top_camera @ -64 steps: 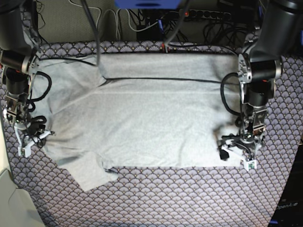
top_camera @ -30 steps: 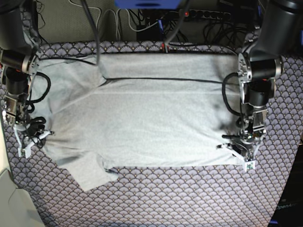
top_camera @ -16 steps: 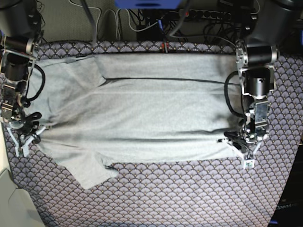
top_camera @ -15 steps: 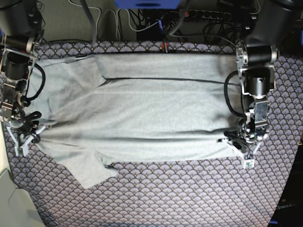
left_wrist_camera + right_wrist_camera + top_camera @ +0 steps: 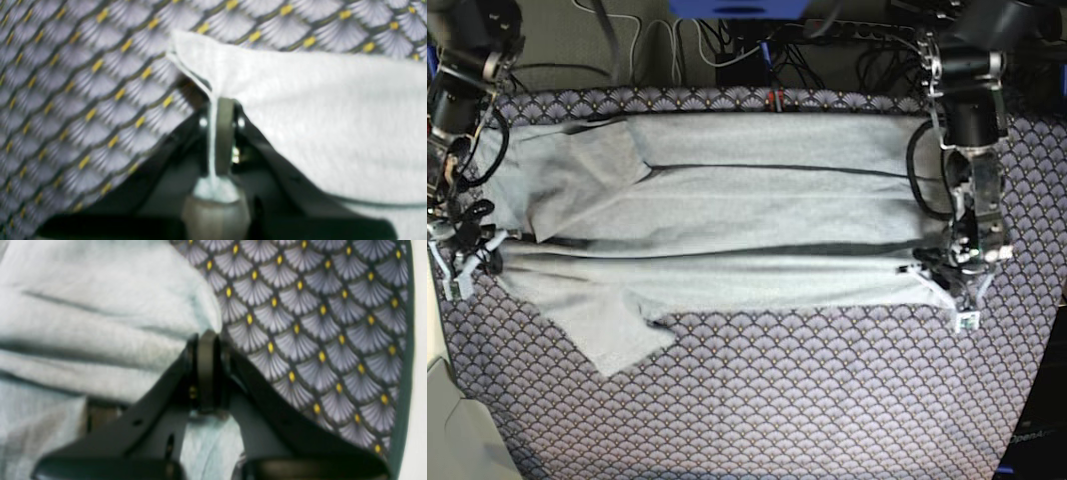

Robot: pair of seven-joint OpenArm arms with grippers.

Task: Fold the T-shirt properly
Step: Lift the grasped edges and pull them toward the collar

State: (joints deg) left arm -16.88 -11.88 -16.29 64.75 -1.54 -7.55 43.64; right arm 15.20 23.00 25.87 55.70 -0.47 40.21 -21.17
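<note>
Where cables trail, scalloped tablecloth (image 5: 827, 400)

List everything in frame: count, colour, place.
T-shirt: 1, light grey, spread across the table, near edge lifted at both ends.
Tablecloth: 1, dark with scallop pattern and yellow dots, covering the table.
Cables: several, black and white, behind the table's far edge.
Left gripper: 1, black, at the base view's right, jaws shut on the T-shirt's corner.
Right gripper: 1, black, at the base view's left, jaws shut on the T-shirt's edge.
</note>
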